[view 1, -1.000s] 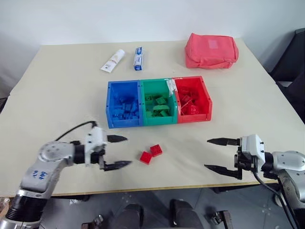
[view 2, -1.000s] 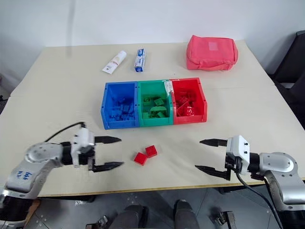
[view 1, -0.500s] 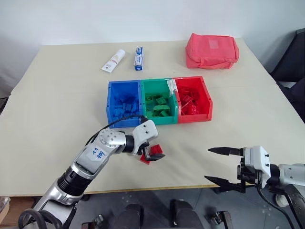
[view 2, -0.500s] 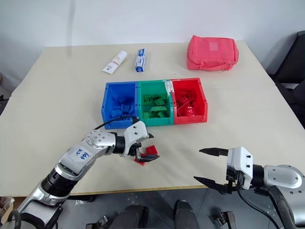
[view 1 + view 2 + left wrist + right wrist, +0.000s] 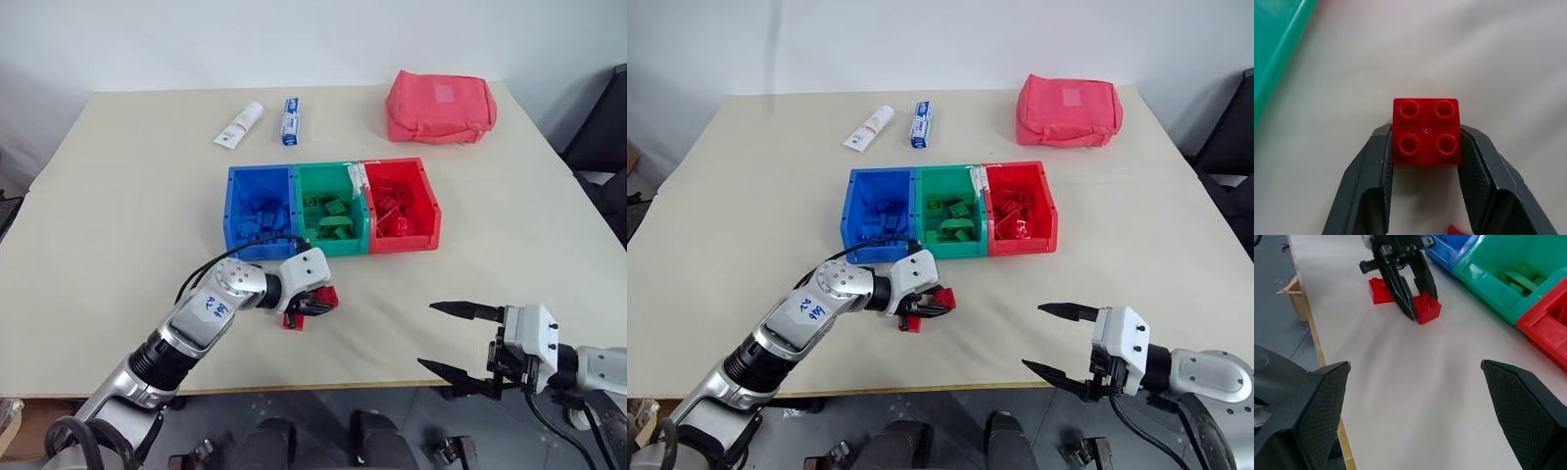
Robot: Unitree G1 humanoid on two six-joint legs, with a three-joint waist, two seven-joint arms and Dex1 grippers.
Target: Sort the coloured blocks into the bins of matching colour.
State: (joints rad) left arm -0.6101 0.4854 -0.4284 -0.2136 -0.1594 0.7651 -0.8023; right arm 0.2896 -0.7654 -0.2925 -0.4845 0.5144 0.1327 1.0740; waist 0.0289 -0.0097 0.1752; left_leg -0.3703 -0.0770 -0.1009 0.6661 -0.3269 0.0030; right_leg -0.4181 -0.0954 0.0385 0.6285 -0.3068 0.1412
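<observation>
My left gripper is shut on a small square red block with four studs, held at the table surface just in front of the green bin. Beside that gripper, nearer the table's front edge, a second red block lies on the table. The blue bin, green bin and red bin stand joined in a row at mid-table, each holding bricks of its own colour. At the front right, my right gripper hangs open over the table edge with nothing between its fingers.
A red fabric pouch sits at the back right. A white tube and a blue-and-white tube lie at the back, behind the bins. The table's front edge runs just below the grippers.
My left arm swung right from the table's front left to the two red blocks and shut on one. The right gripper stayed open and hardly moved.
</observation>
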